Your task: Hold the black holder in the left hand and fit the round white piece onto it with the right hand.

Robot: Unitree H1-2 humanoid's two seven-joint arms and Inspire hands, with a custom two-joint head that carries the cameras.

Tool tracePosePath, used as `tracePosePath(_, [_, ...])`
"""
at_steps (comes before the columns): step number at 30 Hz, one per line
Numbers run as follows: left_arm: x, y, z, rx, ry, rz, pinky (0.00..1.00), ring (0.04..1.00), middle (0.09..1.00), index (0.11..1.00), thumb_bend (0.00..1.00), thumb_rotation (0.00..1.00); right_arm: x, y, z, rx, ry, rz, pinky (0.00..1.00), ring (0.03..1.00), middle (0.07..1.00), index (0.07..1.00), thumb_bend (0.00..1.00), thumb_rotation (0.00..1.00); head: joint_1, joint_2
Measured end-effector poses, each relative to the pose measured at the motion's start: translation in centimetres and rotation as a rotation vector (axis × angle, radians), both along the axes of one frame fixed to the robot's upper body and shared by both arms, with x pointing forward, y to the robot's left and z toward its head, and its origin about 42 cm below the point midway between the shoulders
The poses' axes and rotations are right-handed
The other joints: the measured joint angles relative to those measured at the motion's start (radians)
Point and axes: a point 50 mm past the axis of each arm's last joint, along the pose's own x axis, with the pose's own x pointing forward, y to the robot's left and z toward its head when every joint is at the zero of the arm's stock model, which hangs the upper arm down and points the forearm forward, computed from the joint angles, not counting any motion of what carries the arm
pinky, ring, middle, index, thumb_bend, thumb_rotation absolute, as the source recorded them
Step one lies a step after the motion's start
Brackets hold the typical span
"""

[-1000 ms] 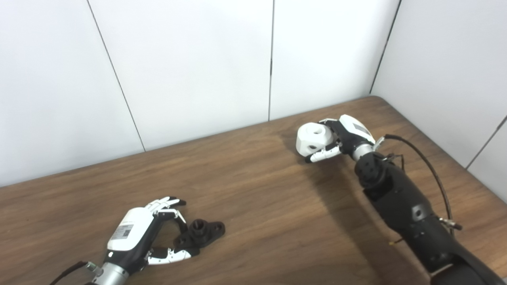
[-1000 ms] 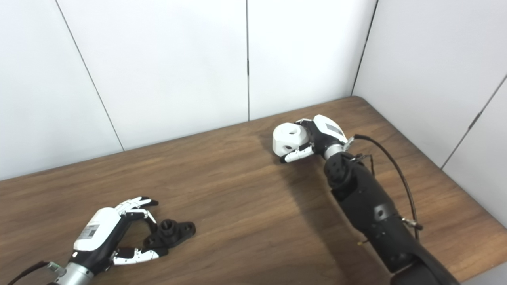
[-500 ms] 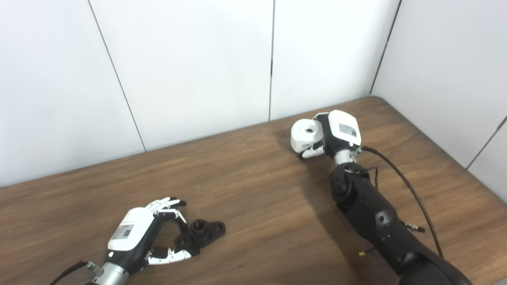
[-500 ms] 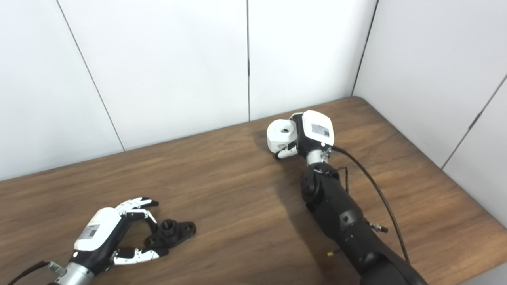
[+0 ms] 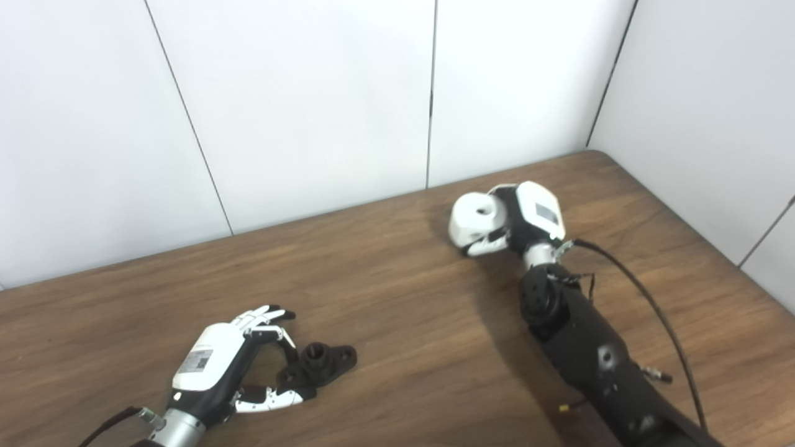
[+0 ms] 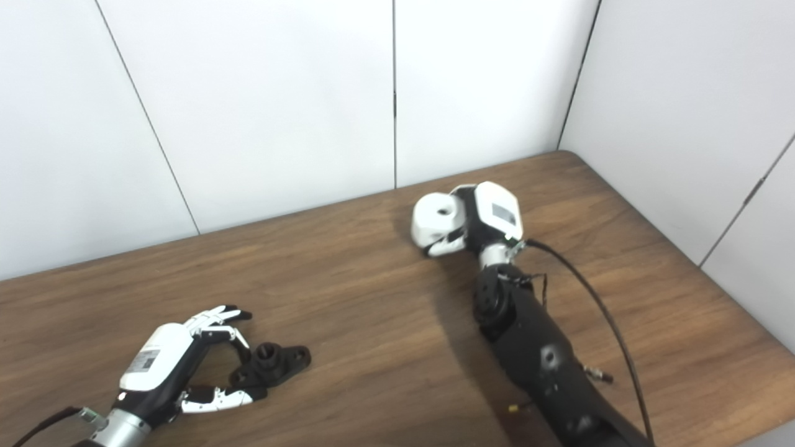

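Note:
The black holder (image 5: 322, 362) lies flat on the wooden table (image 5: 404, 310) at the front left. My left hand (image 5: 214, 366) rests beside it, its fingers apart. Thumb and forefinger reach around the holder's left end; I cannot tell whether they press on it. My right hand (image 5: 535, 216) is shut on the round white piece (image 5: 472, 218), which has a hole in its top. It holds the piece on the table at the far right, well apart from the holder. The piece also shows in the right eye view (image 6: 435, 217).
White wall panels stand close behind the table and along its right side. The table's far right corner (image 5: 590, 155) is just behind my right hand. A black cable (image 5: 646, 310) loops off the right forearm.
My right hand has turned at the wrist and moved the white piece a little to the left. The left hand and the holder have not moved. The camera has shifted slightly.

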Motion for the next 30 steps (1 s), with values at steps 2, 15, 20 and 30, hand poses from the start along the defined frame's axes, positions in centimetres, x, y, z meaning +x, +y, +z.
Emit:
tracePosePath(2, [0.0, -0.1, 0.0, -0.001, 0.001, 0.000, 0.90, 0.904, 0.838, 0.485, 0.52, 0.05, -0.2, 1.2, 0.8, 0.011, 0.005, 0.057, 0.60, 0.703, 0.704, 0.481, 0.52, 0.13, 0.012, 0.002])
tracePosePath(15, [0.2, -1.0, -0.3, -0.022, -0.001, 0.001, 0.90, 0.908, 0.839, 0.484, 0.52, 0.05, -2.7, 7.1, 6.0, -0.021, 0.004, 0.349, 0.62, 0.721, 0.714, 0.481, 0.52, 0.13, 0.155, 0.049])
tracePosePath(20, [0.2, -1.4, -0.3, -0.020, -0.003, -0.001, 0.92, 0.919, 0.848, 0.484, 0.52, 0.05, -3.8, 9.0, 6.8, -0.041, 0.026, 0.461, 0.63, 0.726, 0.716, 0.481, 0.52, 0.13, 0.190, 0.061])
tracePosePath(30, [0.3, -2.2, -0.2, -0.023, 0.004, 0.021, 0.94, 0.922, 0.853, 0.484, 0.52, 0.05, -5.2, 10.8, 7.8, -0.064, 0.080, 0.586, 0.61, 0.718, 0.716, 0.480, 0.52, 0.13, 0.259, 0.087])
